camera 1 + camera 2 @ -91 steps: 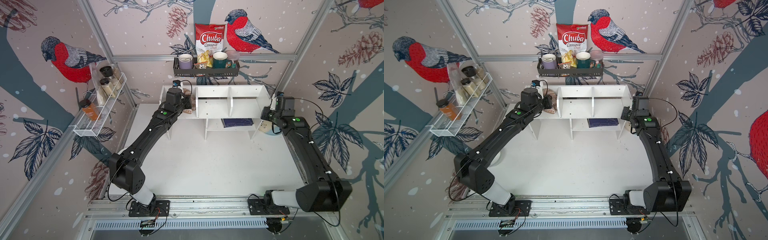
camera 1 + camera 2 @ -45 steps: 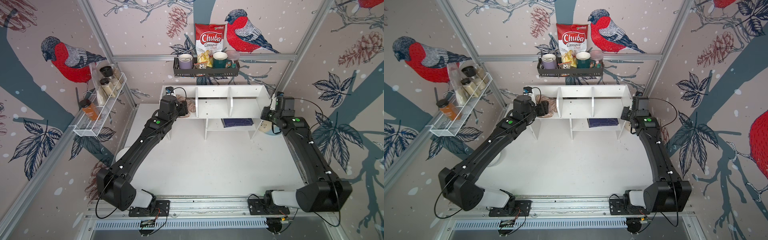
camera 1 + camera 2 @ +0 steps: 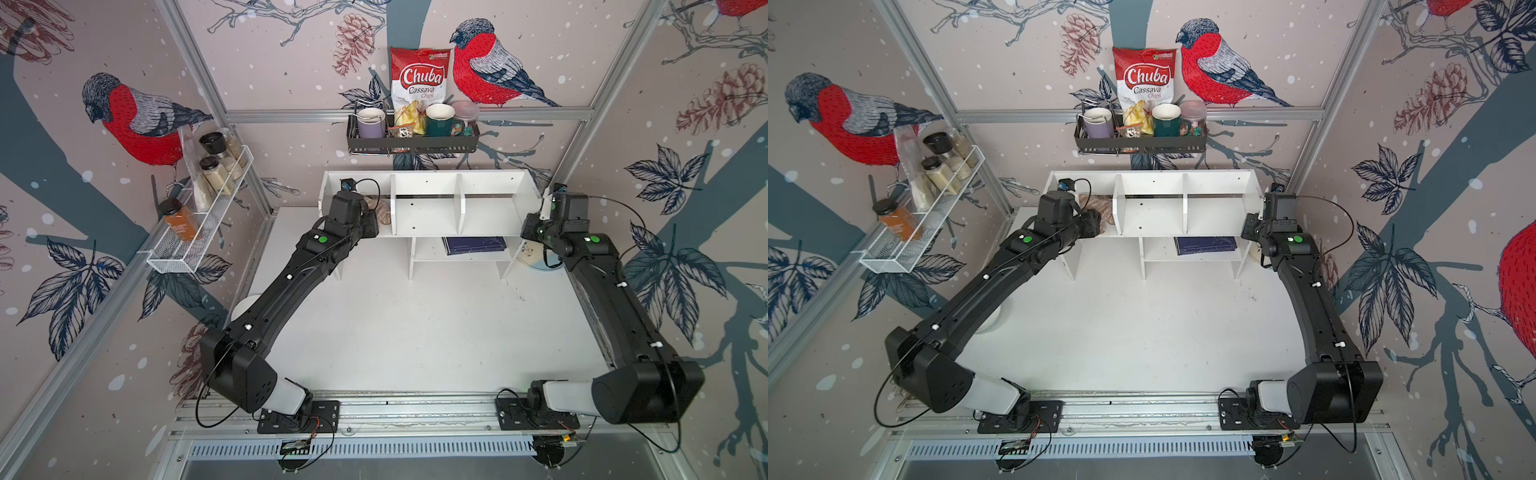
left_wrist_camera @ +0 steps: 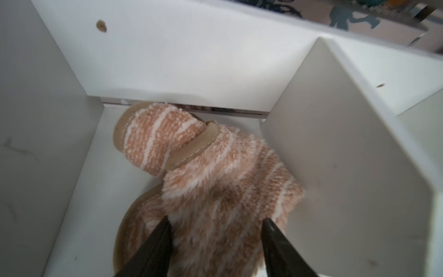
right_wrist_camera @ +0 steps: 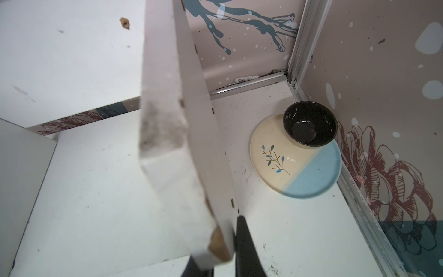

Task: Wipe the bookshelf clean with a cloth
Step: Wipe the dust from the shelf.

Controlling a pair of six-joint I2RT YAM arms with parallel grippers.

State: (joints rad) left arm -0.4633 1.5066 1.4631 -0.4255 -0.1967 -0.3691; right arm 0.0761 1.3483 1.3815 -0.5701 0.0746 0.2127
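Note:
The white bookshelf (image 3: 424,178) (image 3: 1150,176) stands at the back of the table. The tan striped cloth (image 4: 215,172) lies bunched on the floor of its left compartment, against the divider, and shows in both top views (image 3: 380,210) (image 3: 1100,205). My left gripper (image 4: 215,221) (image 3: 370,222) reaches into that compartment. It is open, with its fingertips on either side of the cloth's near end. My right gripper (image 5: 220,239) (image 3: 544,208) is shut on the front edge of the bookshelf's right side panel (image 5: 191,144).
A black wall rack (image 3: 411,143) with mugs and a chips bag hangs above the bookshelf. A wire basket (image 3: 199,216) of jars is on the left wall. A dark book (image 3: 473,245) lies on the lower shelf. A plate (image 5: 294,167) with a black bowl (image 5: 309,124) sits right of the bookshelf.
My left wrist drew back a little from the left compartment and shifted slightly, leaving the cloth lying on the shelf floor. The right arm has not moved.

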